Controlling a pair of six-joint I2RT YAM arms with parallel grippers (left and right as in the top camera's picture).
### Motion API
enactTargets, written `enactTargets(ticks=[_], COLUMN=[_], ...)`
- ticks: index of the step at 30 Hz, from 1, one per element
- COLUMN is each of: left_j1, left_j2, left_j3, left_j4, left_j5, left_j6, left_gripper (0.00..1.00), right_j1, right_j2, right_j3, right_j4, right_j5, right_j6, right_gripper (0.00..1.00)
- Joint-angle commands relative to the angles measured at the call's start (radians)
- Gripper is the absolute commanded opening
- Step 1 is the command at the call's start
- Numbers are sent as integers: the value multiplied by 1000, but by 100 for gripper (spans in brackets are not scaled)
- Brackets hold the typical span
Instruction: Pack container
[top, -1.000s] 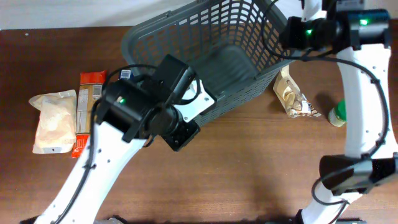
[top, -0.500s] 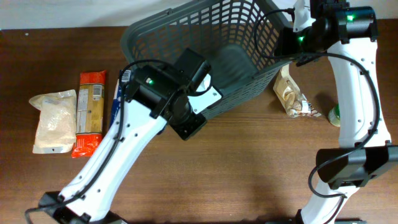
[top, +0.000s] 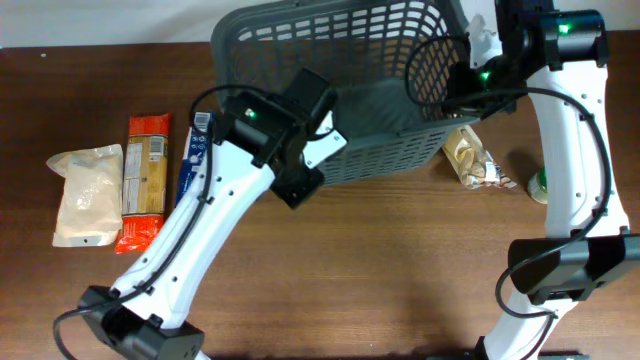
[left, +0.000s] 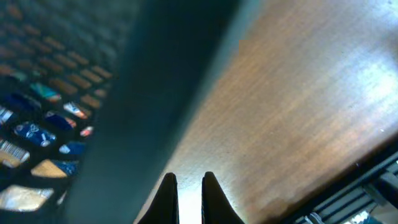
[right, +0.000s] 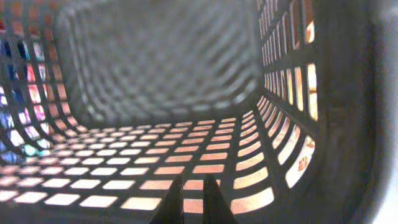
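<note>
The large dark grey plastic lattice-sided shopping basket (top: 400, 150) stands at the far edge of the brown wooden tabletop (top: 400, 260), roughly midway along it, with its open top up and nothing inside that can be seen.

The left hand (left: 188, 194) is held well up at the basket's near-left corner, outside the wall. Its fingers are drawn close, with only a slit between them and nothing gripped. The dark basket wall (left: 143, 93) runs just beside them. This reads as a push or brace against the outside, not a grasp.

The right hand (right: 193, 199) reaches in from the basket's right end and looks at the slotted side wall and the solid floor. Its fingers are equally narrow and hold nothing. It probably steadies or squares the basket.

The goods wait outside:
- Toward the left edge: a pale beige pouch (top: 85, 195), an orange-red packet (top: 145, 190) and a slim blue packet (top: 190, 155), side by side.
- Toward the right edge: a clear snack bag (top: 470, 158), just beside the basket, and a small green-lidded jar (top: 540, 184).

Packing appears not yet begun. The basket is being positioned within reach of both groups.
</note>
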Motion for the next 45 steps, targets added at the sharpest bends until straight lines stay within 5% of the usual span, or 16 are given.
enactTargets(ticks=[1,13,23,30,40,45], left_j1=[47,127,144,267,511,560], left_j2=[7,4,-154,-288,-301,-301], left_j3=[6,6,53,68,68,68], left_j4=[11,43,63,145,144,144], left_j5=[-26,-32,-142,-164,-167,-167], left_j6=[15,12,-132,-201,-328,-327], left_gripper=[2,2,4,27,39,59], right_j1=[9,79,-138,-270,-267,-238], right_j2=[3,-48,-172,-171,-45,23], right_j3=[12,13,44,43,31,31], right_j4=[-34,14,204,209,227,226], right_j5=[1,3,2,3,-2,-7], right_j6=[-29,-29,157,156,160,160], right_gripper=[4,4,4,4,4,4])
